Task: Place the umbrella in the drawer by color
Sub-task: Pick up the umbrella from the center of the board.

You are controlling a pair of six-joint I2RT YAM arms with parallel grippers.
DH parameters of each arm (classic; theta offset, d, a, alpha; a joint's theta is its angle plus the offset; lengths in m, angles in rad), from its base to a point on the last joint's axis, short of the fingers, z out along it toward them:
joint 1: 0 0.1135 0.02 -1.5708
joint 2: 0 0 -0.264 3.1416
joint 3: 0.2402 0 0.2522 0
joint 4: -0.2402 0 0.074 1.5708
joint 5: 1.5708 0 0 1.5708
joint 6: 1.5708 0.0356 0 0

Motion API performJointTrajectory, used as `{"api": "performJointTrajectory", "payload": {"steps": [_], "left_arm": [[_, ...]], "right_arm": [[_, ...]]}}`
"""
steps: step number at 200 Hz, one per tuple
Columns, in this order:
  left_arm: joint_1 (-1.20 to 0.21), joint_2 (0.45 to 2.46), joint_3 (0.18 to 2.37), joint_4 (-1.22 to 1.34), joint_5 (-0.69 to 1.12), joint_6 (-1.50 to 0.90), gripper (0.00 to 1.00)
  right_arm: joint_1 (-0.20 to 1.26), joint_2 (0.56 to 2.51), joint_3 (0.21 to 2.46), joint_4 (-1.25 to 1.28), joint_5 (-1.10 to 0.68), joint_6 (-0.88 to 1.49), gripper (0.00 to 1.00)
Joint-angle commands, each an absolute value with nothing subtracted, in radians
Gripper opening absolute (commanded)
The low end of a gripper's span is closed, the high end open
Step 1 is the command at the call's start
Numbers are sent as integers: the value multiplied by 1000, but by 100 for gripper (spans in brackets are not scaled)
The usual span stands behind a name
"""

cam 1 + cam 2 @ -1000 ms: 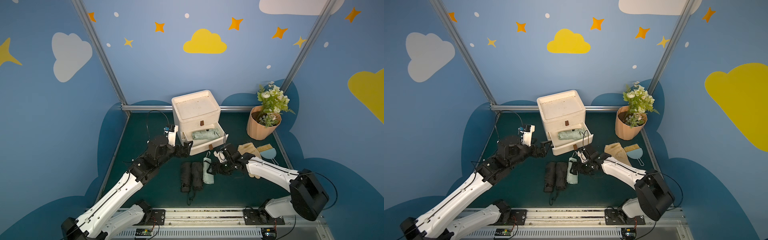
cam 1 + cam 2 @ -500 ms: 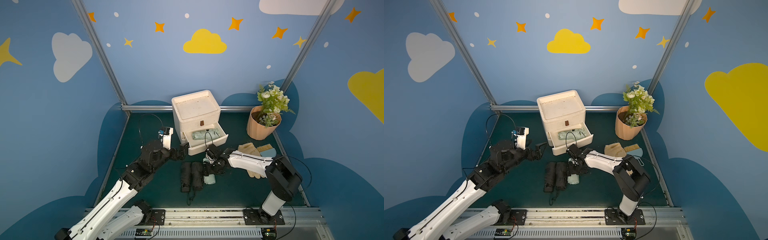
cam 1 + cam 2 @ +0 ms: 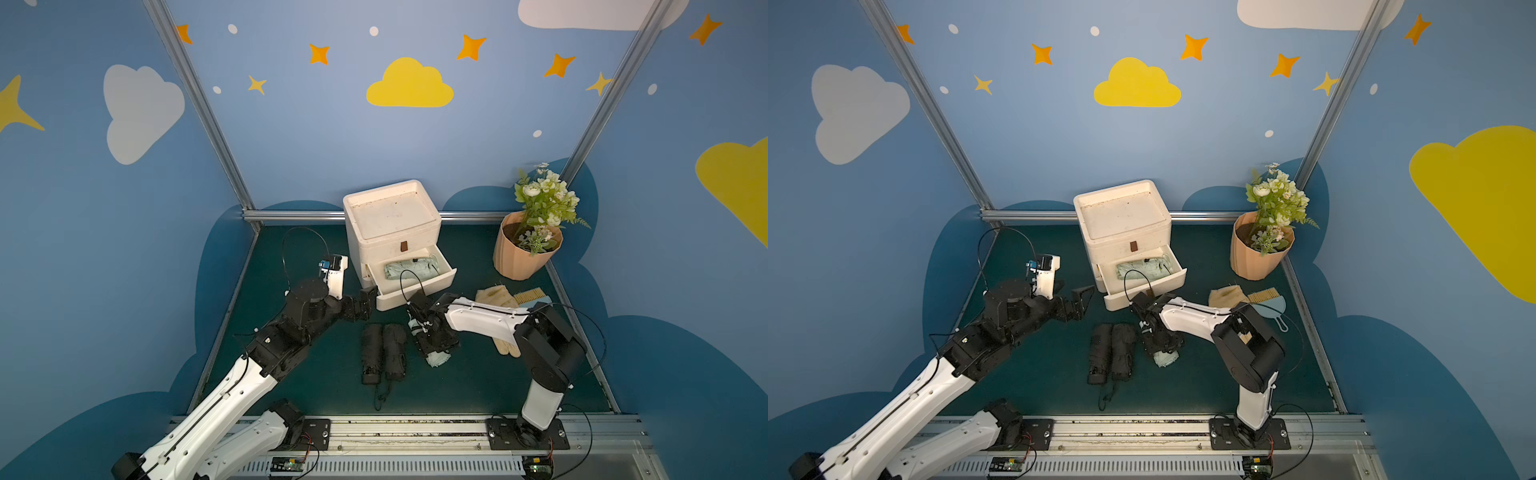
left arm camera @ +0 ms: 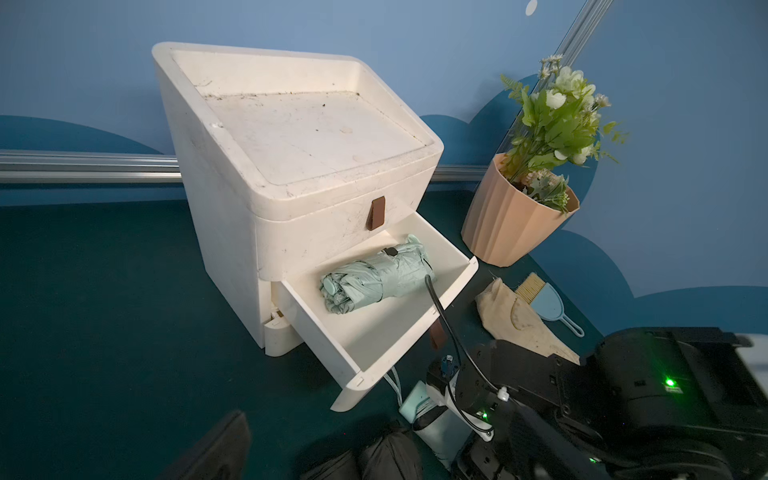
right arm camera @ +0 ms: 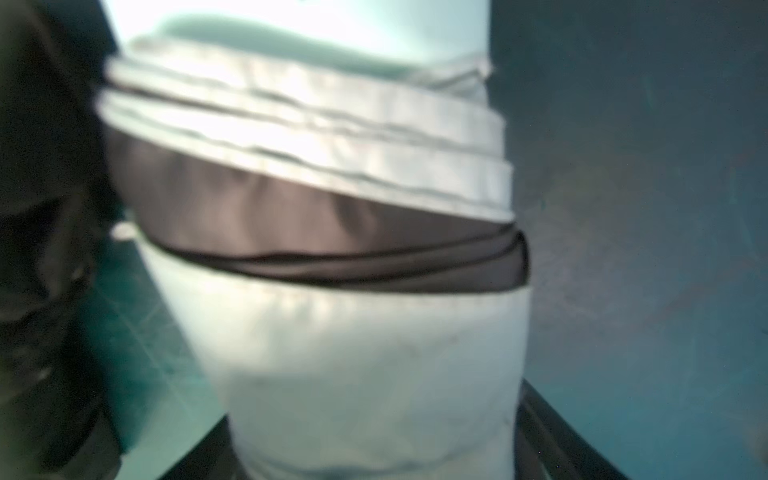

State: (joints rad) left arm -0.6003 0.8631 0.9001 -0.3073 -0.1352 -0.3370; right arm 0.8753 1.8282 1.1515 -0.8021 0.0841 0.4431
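My bench was a flat top covered by a dark teal mat (image 3: pixel 332 395), bare over most of its left half in both top views. At the back, in the middle, stood a white plastic drawer cabinet (image 3: pixel 392 232). A peach ribbed pot of artificial flowers (image 3: pixel 523 257) stood in the far right corner. Nearer me on the right lay a beige fabric glove (image 3: pixel 494 296), with a small light-blue hand brush with straw-coloured bristles (image 3: pixel 1273 306) just beside it. Mid-bench, two black folded umbrellas (image 3: pixel 372 349) lay side by side, touching. Just right of them lay a mint-green folded umbrella (image 3: pixel 439 358), mostly hidden from above.
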Motion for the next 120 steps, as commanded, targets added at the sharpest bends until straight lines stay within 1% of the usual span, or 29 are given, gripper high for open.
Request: {"api": "performJointTrajectory", "payload": {"steps": [1,19,31,41,53,68,90,120], "left_arm": [[-596,858,903,-315,-149,-326,100],[-597,857,902,-319,-155,-325,100],[-597,858,905,-319,-156,-324,100],[-597,861,904,-316,-155,-326,100],[-598,866,905,-312,-147,-329,100],[-597,873,905,-299,-129,-339,100],[-597,885,893,-258,-77,-363,100],[-597,887,863,-171,5,-404,100]], "right_arm": [[895,1888,1174,-849,108,410,77],[903,1910,1178,-844,96,409,74],[904,1903,1173,-834,80,410,65],[901,1878,1159,-818,67,412,56],[895,1830,1133,-785,45,413,50],[879,1753,1103,-741,5,405,48],[853,1618,1056,-667,-70,369,47],[796,1392,976,-523,-240,321,43]]}}
